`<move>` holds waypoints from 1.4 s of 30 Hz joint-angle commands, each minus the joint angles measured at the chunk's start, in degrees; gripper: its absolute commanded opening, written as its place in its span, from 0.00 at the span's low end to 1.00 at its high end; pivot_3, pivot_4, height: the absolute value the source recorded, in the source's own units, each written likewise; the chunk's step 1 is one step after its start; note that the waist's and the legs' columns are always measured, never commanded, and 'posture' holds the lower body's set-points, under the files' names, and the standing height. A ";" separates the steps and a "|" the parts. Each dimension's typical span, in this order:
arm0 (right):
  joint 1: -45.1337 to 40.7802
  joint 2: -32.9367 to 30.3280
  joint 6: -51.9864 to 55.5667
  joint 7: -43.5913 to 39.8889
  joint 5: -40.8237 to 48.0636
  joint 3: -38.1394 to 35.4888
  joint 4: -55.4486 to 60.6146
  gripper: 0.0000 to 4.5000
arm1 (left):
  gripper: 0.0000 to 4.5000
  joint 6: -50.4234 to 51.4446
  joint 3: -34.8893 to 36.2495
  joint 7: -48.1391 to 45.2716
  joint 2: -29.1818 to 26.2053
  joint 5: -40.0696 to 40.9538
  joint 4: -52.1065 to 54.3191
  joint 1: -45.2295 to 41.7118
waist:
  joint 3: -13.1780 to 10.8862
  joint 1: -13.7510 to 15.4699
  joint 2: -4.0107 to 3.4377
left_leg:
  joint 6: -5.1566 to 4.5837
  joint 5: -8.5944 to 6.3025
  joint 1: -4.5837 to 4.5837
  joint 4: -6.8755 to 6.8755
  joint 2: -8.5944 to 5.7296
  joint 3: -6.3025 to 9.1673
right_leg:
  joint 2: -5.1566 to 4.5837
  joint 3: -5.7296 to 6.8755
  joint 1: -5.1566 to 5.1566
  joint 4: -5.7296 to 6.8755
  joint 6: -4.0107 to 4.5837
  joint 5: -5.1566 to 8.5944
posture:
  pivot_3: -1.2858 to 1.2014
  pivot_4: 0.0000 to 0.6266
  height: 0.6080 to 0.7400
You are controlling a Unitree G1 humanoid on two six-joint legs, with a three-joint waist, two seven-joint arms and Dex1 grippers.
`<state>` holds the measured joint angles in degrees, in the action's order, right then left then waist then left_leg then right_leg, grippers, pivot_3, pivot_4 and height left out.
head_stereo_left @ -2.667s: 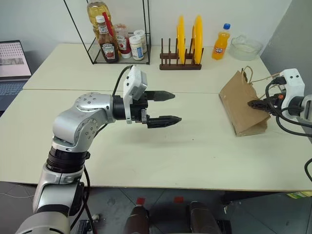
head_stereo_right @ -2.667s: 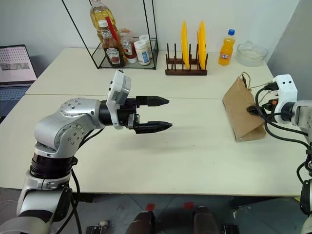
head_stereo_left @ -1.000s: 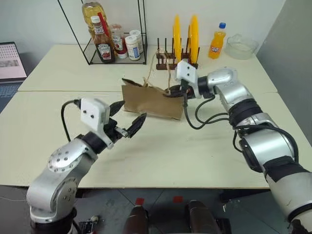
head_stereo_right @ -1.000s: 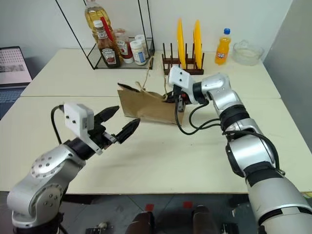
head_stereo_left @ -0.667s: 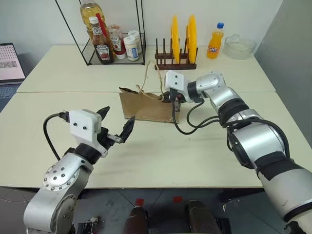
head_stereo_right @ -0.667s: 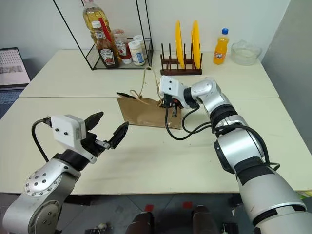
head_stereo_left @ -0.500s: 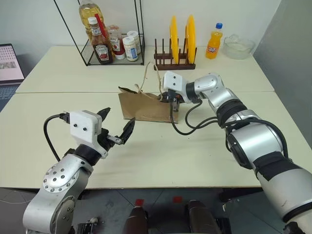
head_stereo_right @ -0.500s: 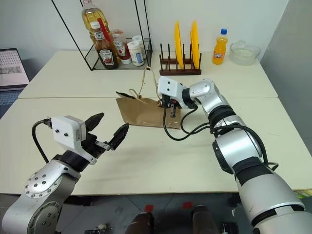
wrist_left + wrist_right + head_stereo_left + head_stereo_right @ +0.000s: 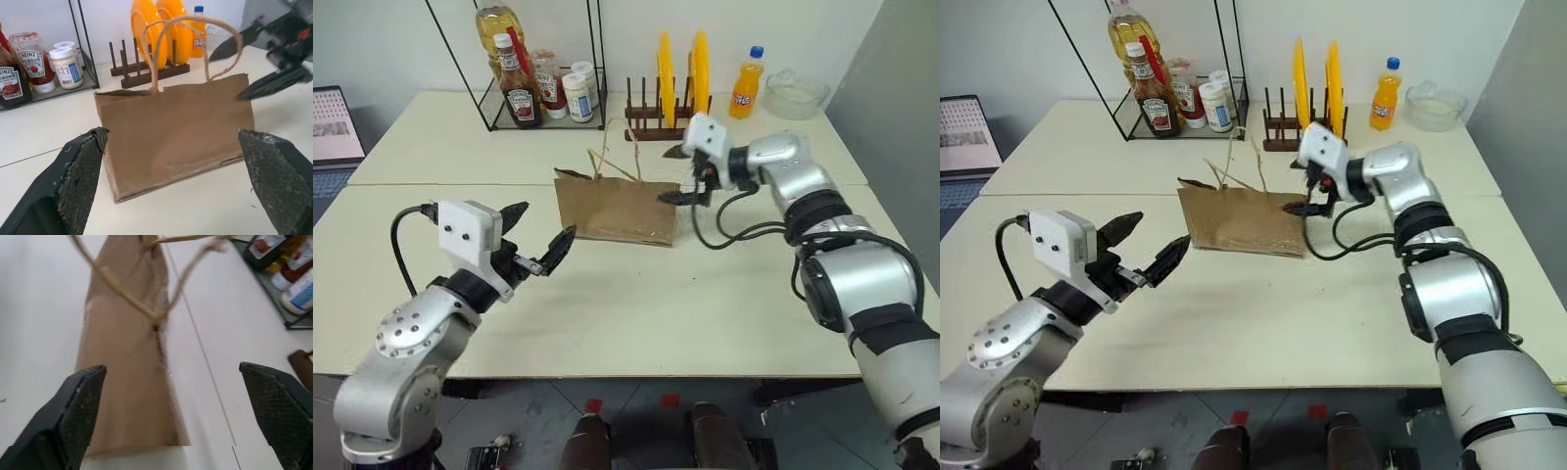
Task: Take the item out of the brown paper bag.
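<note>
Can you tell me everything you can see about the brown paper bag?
The brown paper bag is plain, creased kraft paper, rectangular, with two thin twisted cord handles looping up from its top edge. It stands on the cream table, near the middle, with its mouth nearly shut, so nothing inside shows. The open right gripper hangs beside its end, the open left gripper in front. Neither holds it.
</note>
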<state>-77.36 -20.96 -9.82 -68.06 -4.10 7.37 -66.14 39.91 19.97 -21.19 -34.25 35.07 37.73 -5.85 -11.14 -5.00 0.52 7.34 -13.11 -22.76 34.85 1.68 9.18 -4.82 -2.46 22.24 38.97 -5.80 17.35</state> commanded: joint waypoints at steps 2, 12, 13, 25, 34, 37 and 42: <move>14.64 -2.26 19.44 3.80 8.89 -6.32 32.21 0.99 | 1.00 -4.28 0.88 -6.57 -6.22 -2.47 -11.74 -7.29 | 0.01 0.22 0.01 | -0.07 -0.04 -0.02 -0.01 0.00 0.04 | 0.00 0.06 -0.02 -0.01 0.00 0.00 | 0.52 0.24 1.00; 51.43 7.90 46.35 32.00 11.99 -7.73 90.46 0.99 | 1.00 -32.46 -18.12 -18.30 -7.16 -25.51 -70.43 -50.44 | 0.03 0.44 0.05 | 0.08 0.05 -0.13 0.07 -0.06 0.06 | 0.01 0.06 0.02 -0.01 -0.03 -0.01 | 0.52 0.24 1.00; 53.41 7.43 47.12 32.58 11.58 -6.43 93.23 0.99 | 1.00 -35.45 -19.66 -18.60 -6.41 -27.79 -76.63 -54.47 | 0.05 0.60 0.08 | 0.08 0.05 -0.11 0.07 -0.07 0.04 | 0.01 0.01 0.03 -0.02 -0.04 -0.02 | 0.52 0.24 1.00; 64.33 9.15 51.25 44.48 10.66 -3.43 104.40 0.99 | 1.00 -51.11 -30.55 -29.18 -0.88 -43.16 -106.31 -69.15 | 0.06 -0.09 0.10 | -0.08 -0.02 -0.10 -0.01 -0.05 0.07 | 0.03 0.02 0.09 0.04 -0.06 0.02 | 0.52 0.24 1.00; 61.37 7.26 51.07 48.56 12.41 -12.77 96.96 0.99 | 1.00 -43.65 -28.54 -55.35 -4.93 -36.49 -90.19 -62.79 | 0.05 -0.16 0.09 | -0.12 -0.04 -0.12 -0.02 -0.04 0.06 | 0.03 0.03 0.07 0.02 -0.06 0.02 | 0.52 0.24 1.00; 58.89 4.56 49.15 48.40 12.79 -15.76 91.79 0.99 | 1.00 -36.12 -28.54 -61.84 -8.79 -33.64 -75.69 -56.15 | 0.04 -0.26 0.07 | -0.12 -0.04 -0.06 -0.06 -0.02 0.04 | 0.03 -0.02 0.06 0.04 -0.05 0.01 | 0.52 0.24 1.00; 54.86 2.24 45.57 47.29 13.17 -15.82 85.27 0.99 | 1.00 -23.32 -27.47 -64.59 -15.14 -30.08 -54.69 -45.41 | 0.03 -0.28 0.06 | -0.14 -0.05 -0.08 -0.06 0.00 0.06 | 0.03 0.01 0.06 0.06 -0.04 0.02 | 0.52 0.24 1.00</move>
<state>-20.55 -18.04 38.09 -20.24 8.08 -7.95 19.11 13.37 -9.23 -84.94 -47.57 3.11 -23.78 -52.00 -11.12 -5.29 0.58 7.19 -13.16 -22.84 34.80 1.68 9.24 -4.78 -2.46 22.29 39.03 -5.83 17.37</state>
